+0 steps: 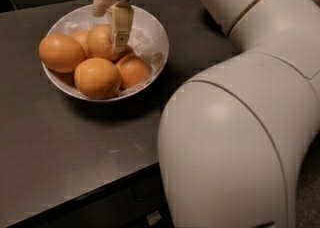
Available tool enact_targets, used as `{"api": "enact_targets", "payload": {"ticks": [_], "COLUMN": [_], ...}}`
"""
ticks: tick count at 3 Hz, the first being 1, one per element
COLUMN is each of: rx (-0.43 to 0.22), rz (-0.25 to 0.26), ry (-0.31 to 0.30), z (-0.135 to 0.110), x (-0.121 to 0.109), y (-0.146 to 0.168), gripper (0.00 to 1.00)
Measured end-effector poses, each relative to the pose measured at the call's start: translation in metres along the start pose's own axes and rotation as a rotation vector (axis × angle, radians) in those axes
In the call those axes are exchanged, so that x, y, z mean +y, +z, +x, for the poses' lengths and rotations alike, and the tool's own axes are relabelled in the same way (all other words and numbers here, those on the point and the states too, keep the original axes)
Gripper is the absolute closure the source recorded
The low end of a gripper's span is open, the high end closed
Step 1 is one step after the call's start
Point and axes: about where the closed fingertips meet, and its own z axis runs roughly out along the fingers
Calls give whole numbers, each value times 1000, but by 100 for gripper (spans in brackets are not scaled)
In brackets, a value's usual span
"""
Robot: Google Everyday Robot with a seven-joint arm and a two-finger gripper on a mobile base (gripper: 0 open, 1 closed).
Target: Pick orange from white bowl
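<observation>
- The white bowl (151, 22) is sitting on the dark grey worktop (70, 162), towards its back left part.
- Crumpled white paper (146, 39) is lining the bowl and showing along the right side, behind the fruit.
- The orange (100, 47), dull golden in colour, is lying in the middle of the bowl, at the back of the pile and a little higher than its neighbours.
- The tool (108, 32) is reaching down into the bowl from the top edge of the view and is sitting right at the orange, with one cream-coloured part lying across the orange's right side.
- Whether the tool is clamping the orange or only standing around it, I cannot tell.
- A deeper-orange oval fruit (61, 52) is resting against the bowl's left wall, touching the orange's neighbours.
- A round pebbly fruit (97, 78) is lying at the front of the bowl, just below the orange.
- Another fruit (134, 70) is lying to the right of that one, under the lower end of the tool.
- A further fruit (81, 38) is peeking out between the oval fruit and the orange.
- The robot's big white arm (240, 122) is filling the right half of the view, bending over the worktop's near right corner.
</observation>
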Motion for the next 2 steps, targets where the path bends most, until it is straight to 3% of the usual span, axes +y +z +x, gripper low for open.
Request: {"api": "enact_targets", "payload": {"ticks": [2], "rx": [-20], "rz": [-51], "ry": [-1], "z": [-4], "x": [11], "y": [14], "gripper": [32]}}
